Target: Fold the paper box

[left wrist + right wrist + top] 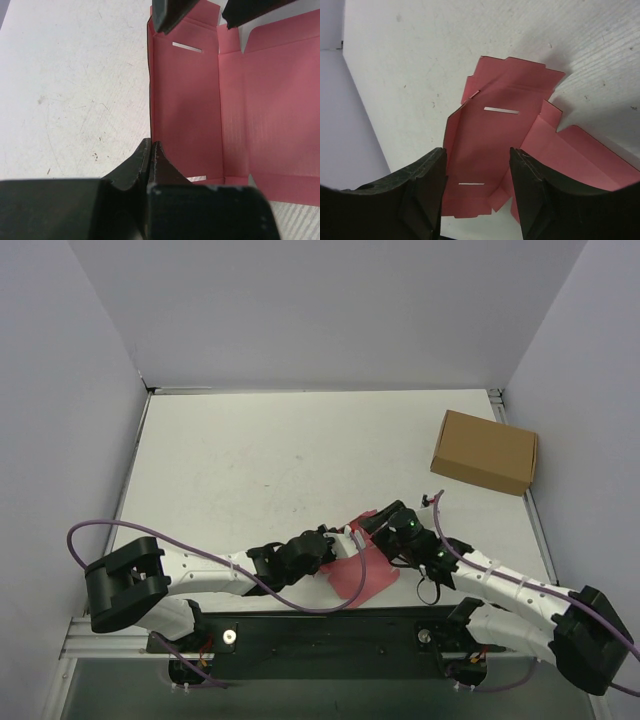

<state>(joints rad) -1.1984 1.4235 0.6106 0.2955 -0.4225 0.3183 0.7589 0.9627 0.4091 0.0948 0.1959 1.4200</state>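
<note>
The paper box (pixel 366 576) is a pink-red die-cut sheet, partly folded, lying near the table's front edge between the two arms. My left gripper (pixel 344 539) is shut on the left edge of a raised panel; in the left wrist view the jaws (pixel 151 144) pinch the card (pixel 185 110) edge. My right gripper (pixel 376 525) is open at the sheet's far side. In the right wrist view its jaws (pixel 476 159) stand apart above the slotted panel (pixel 490 135), holding nothing. The right gripper's fingers (pixel 167 12) show at the top of the left wrist view.
A larger brown cardboard box (pixel 484 451) sits at the back right of the white table (pixel 260 460). Grey walls enclose the table on three sides. Purple cables loop beside both arms.
</note>
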